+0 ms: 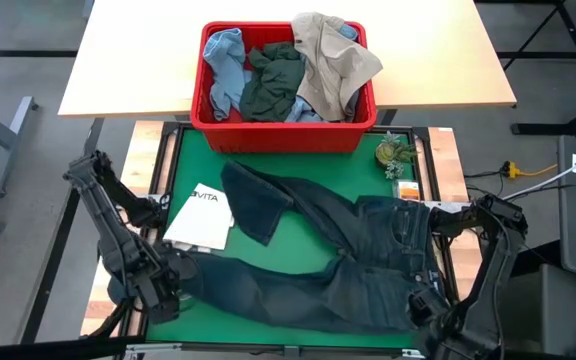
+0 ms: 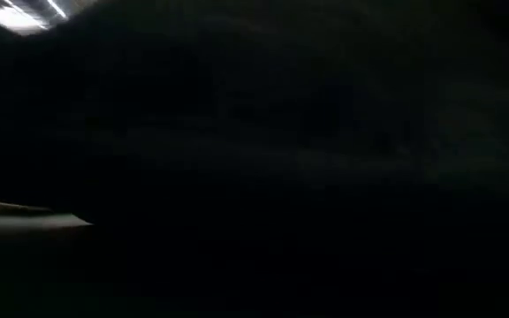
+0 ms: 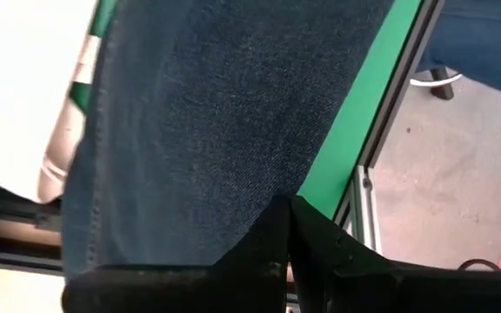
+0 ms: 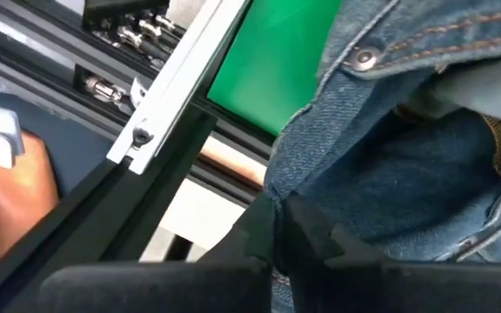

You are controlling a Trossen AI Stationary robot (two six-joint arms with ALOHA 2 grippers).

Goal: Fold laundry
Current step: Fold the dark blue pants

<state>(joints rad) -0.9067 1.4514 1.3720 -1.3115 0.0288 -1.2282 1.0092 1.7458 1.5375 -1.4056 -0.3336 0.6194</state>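
Dark navy jeans (image 1: 348, 250) lie spread across the green mat (image 1: 308, 165), with one leg bent back on itself (image 1: 258, 205) and the waist at the right. My left gripper (image 1: 173, 282) is shut on the long leg's end at the front left. My right gripper (image 1: 423, 305) is shut on the waist end at the front right. More laundry fills a red basket (image 1: 278, 135): a light blue piece (image 1: 223, 65), a dark green-grey piece (image 1: 273, 80) and a beige piece (image 1: 333, 60). The low view is dark, covered by something close to the lens. My left gripper pinches the near side edge of the long leg (image 3: 272, 187) between its two fingers, close to the leg's end. The fingers come from above, pointing down. The denim runs away from the fingertips toward the mat. My right gripper pinches an edge of the denim at the waist end (image 4: 278, 178), below a metal button (image 4: 364, 59). Its fingers come steeply from above at the front right corner. The waist stands open beside them, showing pale lining (image 4: 477, 87).
A white tote bag (image 1: 203, 218) lies flat at the mat's left, partly under the bent-back leg. A small green object (image 1: 396, 153) and an orange one (image 1: 408, 187) sit at the mat's far right. The basket stands at the mat's far edge, partly over a light wooden table (image 1: 138, 60).
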